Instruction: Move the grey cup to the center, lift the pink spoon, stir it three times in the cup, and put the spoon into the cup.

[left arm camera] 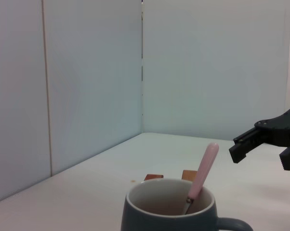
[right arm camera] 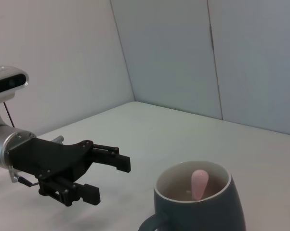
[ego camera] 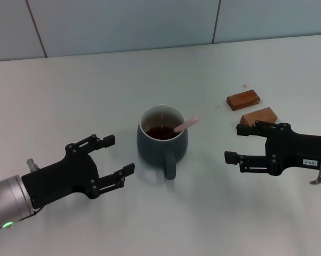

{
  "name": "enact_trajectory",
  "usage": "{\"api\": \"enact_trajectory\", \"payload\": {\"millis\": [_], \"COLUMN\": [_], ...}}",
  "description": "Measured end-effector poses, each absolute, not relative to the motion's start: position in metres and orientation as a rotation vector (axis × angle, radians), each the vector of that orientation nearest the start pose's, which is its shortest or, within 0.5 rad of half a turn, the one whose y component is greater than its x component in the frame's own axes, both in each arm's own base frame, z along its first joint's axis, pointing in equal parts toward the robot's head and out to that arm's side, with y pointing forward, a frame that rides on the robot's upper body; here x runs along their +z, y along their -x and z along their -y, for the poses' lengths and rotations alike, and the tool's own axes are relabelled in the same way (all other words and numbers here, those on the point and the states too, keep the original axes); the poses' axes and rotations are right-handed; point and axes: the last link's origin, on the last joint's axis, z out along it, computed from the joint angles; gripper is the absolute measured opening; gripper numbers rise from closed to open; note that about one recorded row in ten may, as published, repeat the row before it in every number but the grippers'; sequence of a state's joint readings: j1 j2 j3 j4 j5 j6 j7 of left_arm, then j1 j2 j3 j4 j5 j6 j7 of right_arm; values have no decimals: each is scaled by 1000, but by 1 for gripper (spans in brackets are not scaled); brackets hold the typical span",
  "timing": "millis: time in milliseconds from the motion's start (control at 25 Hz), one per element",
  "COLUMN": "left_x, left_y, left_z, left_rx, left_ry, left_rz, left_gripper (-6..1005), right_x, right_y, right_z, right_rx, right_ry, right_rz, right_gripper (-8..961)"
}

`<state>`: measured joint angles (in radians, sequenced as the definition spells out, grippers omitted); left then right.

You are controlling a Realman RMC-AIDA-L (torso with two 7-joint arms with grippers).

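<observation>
The grey cup (ego camera: 161, 140) stands at the middle of the table, handle toward me, with dark brown liquid inside. The pink spoon (ego camera: 186, 125) stands in the cup, its pink handle leaning over the right rim. The cup (left arm camera: 170, 208) and spoon (left arm camera: 203, 174) show in the left wrist view, and the cup (right arm camera: 198, 202) and spoon (right arm camera: 199, 183) in the right wrist view. My left gripper (ego camera: 119, 154) is open and empty, left of the cup. My right gripper (ego camera: 234, 143) is open and empty, right of the cup. Neither touches the cup.
Two brown wooden blocks (ego camera: 243, 99) (ego camera: 259, 116) lie at the right rear, just behind my right gripper. A grey panelled wall (ego camera: 150, 24) runs along the table's far edge.
</observation>
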<state>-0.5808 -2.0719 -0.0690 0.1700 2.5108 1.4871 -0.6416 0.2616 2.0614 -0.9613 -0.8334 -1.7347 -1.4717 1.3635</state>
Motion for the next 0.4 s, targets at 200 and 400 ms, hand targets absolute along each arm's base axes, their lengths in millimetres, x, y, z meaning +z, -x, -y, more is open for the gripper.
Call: {"api": "enact_trajectory", "payload": {"millis": [200,400], "left_x": [-60,-60], "left_y": [286,287], "left_z": [-293,-293], "left_rx": [-788,-787], "left_ry": [2587,2586], "left_rz": [298,302], "left_gripper": [784,784], "right_x": [14,12], "right_y": [-294,-293], "right_z": [-291,-291], "right_rx": [664,668], "right_ry": [2606,2604], "right_rz": [-612,-612], "right_gripper": [827,827]}}
